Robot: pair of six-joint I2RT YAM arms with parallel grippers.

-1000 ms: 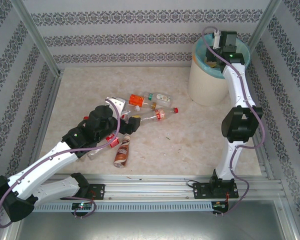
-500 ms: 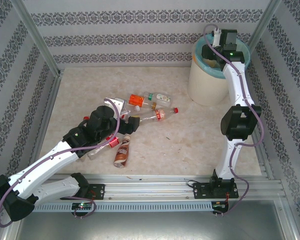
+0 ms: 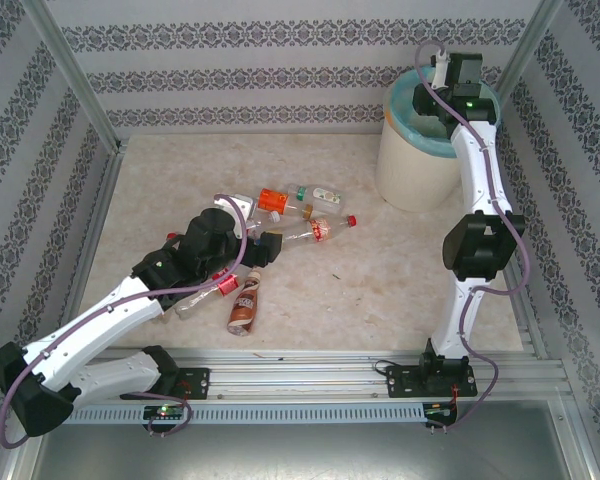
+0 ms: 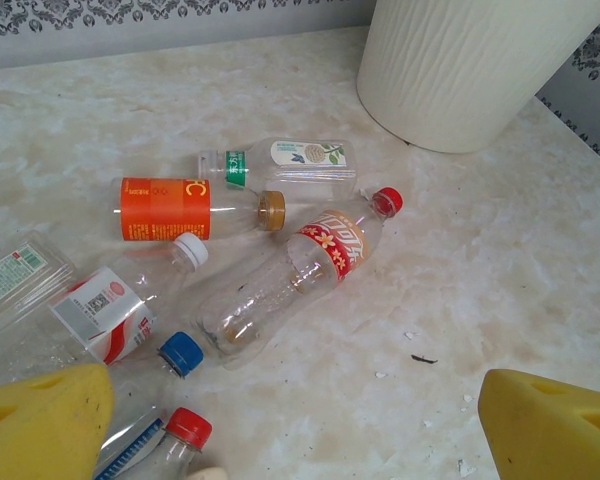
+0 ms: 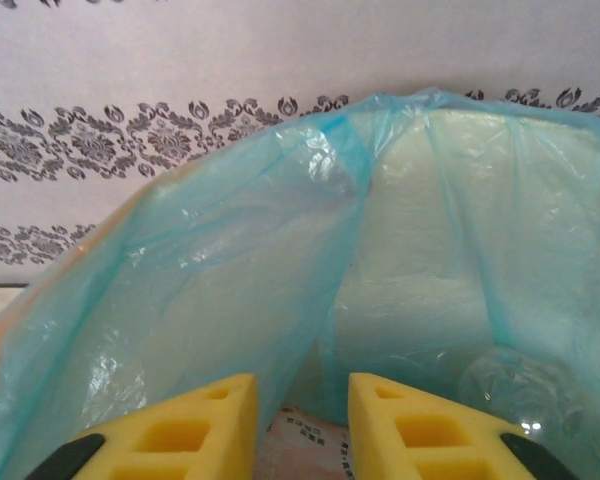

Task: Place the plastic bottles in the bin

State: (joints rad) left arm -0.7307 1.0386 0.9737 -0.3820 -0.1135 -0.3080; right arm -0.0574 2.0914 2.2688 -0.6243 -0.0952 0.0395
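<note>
"Plastic bottles (image 3: 318, 231) first: where do they lie?"

"Loose on the bench (image 3: 170, 180), all on their sides, in a heap well apart from the bin (image 3: 415, 170) and off to its left in the overhead view."

"Which one is closest to the bin?"

"The red-capped bottle (image 4: 305, 270), clear, with its cap pointing toward the bin. Near it, and about as close to the bin, is the green-labelled bottle (image 4: 285, 160). The orange-labelled bottle (image 4: 165, 208) lies alongside that one, farther from the bin. A white-capped bottle (image 4: 115, 305) and a blue-capped bottle (image 4: 180, 352) lie farther off again. The brown bottle (image 3: 243, 303) sits at the near edge of the heap, well apart from the bin."

"And the left claw?"

"The left claw (image 4: 295, 425) hangs over the end of the heap away from the bin. Its yellow pads (image 4: 40, 420) are spread wide and nothing is between them."

"The right claw?"

"The right claw (image 5: 302, 420) is at the bin's mouth, inside the teal bag (image 5: 230, 260) that lines it. The pads stand a narrow gap apart and grip nothing."

"Is anything inside the bin?"

"Something clear and rounded shows low down inside. Below the pads is a printed scrap, possibly a bottle's label, but it is too blurred to be sure."
</note>
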